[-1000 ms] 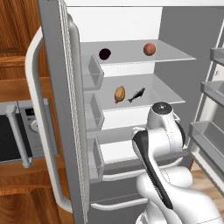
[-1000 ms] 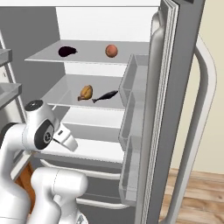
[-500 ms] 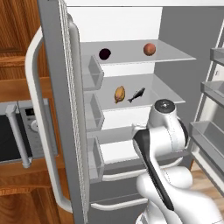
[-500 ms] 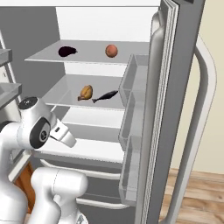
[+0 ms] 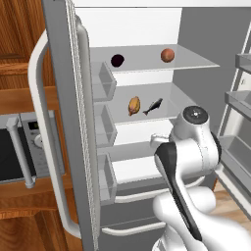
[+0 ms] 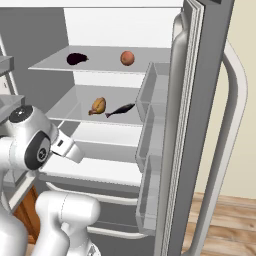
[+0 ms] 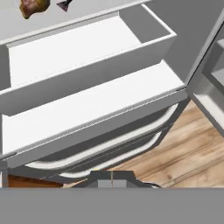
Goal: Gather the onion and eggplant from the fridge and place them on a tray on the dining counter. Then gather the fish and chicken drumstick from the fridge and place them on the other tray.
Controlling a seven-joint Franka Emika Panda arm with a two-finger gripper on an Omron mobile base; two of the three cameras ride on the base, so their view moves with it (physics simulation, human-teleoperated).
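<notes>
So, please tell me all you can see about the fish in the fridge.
The fish is small, slim and dark grey to black, with a forked tail. It lies flat on the middle shelf of the open fridge, set slantwise, just beside the chicken drumstick but apart from it. In the right base view it lies at, tail toward the drumstick. Nothing holds it; only the shelf touches it.

No legible text, label, brand, number or sign on any surface. The microwave point(image 5: 22, 157) panel at 9 o'clock carries marks too small to read.
</notes>
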